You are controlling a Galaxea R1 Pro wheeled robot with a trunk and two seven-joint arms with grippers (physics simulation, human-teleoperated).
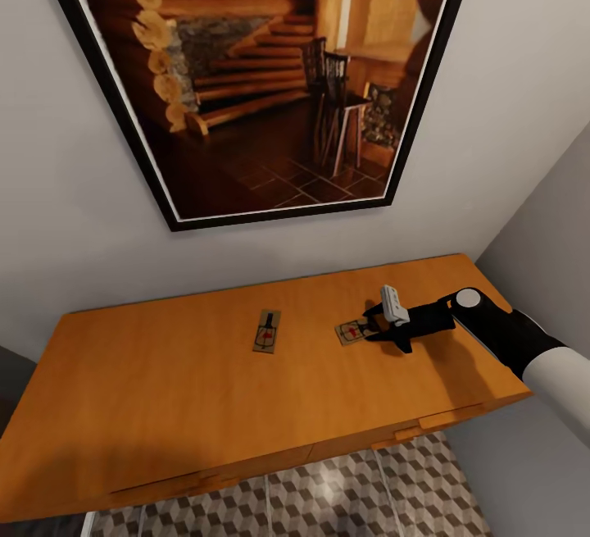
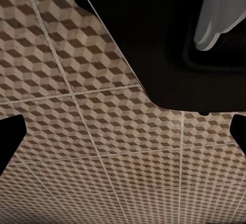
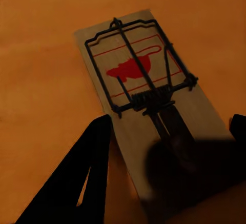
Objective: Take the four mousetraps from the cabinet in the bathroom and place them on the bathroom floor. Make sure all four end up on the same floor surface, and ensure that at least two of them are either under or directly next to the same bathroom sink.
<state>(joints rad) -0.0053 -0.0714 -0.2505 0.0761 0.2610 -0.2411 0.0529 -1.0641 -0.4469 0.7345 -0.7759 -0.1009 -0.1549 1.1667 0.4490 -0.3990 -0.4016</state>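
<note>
Two mousetraps lie flat on the cabinet [image 1: 164, 373] top, below a framed picture [image 1: 262, 78] of a log interior. One mousetrap [image 1: 267, 331] sits near the middle of the cabinet, well apart from the second mousetrap [image 1: 352, 330]. The right gripper [image 1: 370, 326] straddles that second trap, fingers spread wide either side of the board; contact cannot be confirmed. The trap bears a red mouse emblem and red lines, no legible writing. The left gripper [image 2: 123, 131] hangs over the bathroom floor [image 2: 77, 131], fingertips wide apart, nothing held.
</note>
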